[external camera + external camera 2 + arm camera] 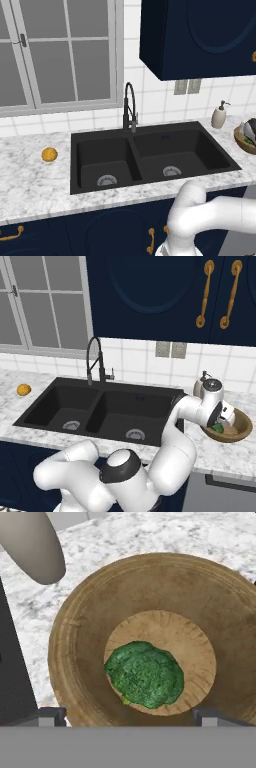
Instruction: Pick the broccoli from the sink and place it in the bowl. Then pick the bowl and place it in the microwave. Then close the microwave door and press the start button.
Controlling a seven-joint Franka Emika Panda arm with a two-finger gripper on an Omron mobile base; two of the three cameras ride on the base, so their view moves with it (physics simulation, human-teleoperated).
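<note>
The broccoli [145, 681] lies inside the bowl [80, 637], on the bowl's light flat bottom, a bit to one side of the middle. The bowl sits on the white speckled bench [235, 456], to the right of the black sink [107, 408]. The gripper [129, 714] hangs just above the bowl and looks down into it. Its two fingertips [50, 716] are spread wide apart, one on each side of the broccoli, and they hold nothing. From the right base camera, the white arm reaches over the bench and the hand is over the bowl, with a bit of green peeking out under it. A soap bottle [219, 115] stands near the wall just behind the bowl. A small orange fruit [49, 154] rests on the bench to the left of the sink, well apart from the bowl. Both sink basins [175, 150] are bare but for their round silver drains.
</note>
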